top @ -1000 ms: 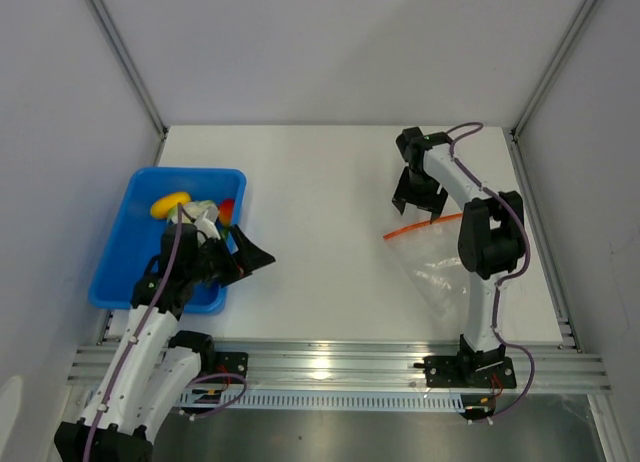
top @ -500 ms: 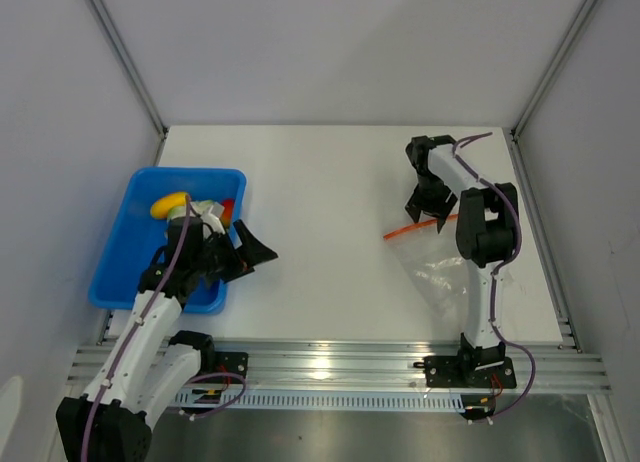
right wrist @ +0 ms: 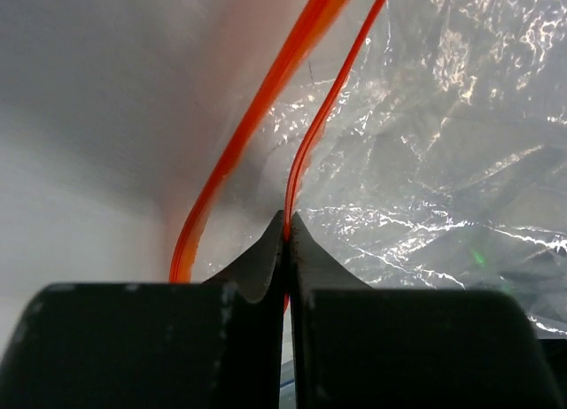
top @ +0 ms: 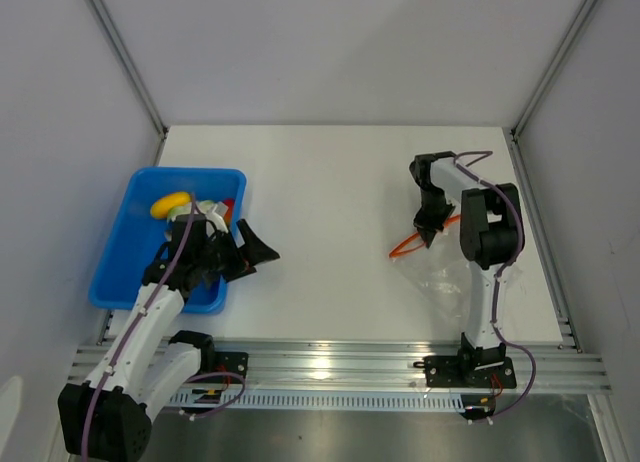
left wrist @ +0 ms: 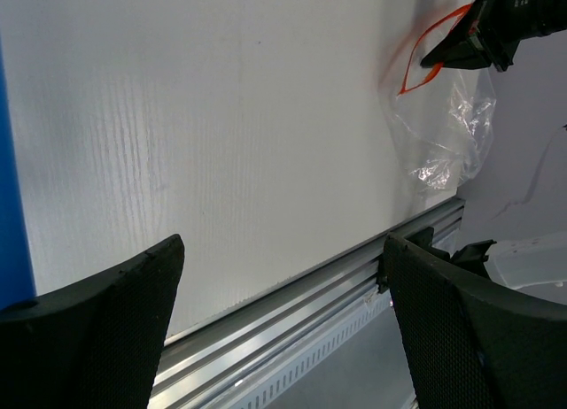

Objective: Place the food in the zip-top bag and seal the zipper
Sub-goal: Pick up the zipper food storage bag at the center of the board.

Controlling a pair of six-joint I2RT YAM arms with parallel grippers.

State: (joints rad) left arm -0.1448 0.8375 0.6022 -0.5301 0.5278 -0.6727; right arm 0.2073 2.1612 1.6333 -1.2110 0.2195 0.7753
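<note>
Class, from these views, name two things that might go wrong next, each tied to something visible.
1. The right gripper pinches just one thin lip of the zipper; it may slip free, letting the bag close.
2. The mouth gapes only narrowly, so the food in the blue tray may snag going in.

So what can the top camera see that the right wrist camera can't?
Only the top camera shows the blue tray with the yellow fruit in it, and the left hand, open, near the tray. Only the right wrist camera shows, close up, the right hand pinched shut on one thin side of the zipper, with the other side bowed away so the mouth gapes. Both show the clear bag and its orange zipper.
</note>
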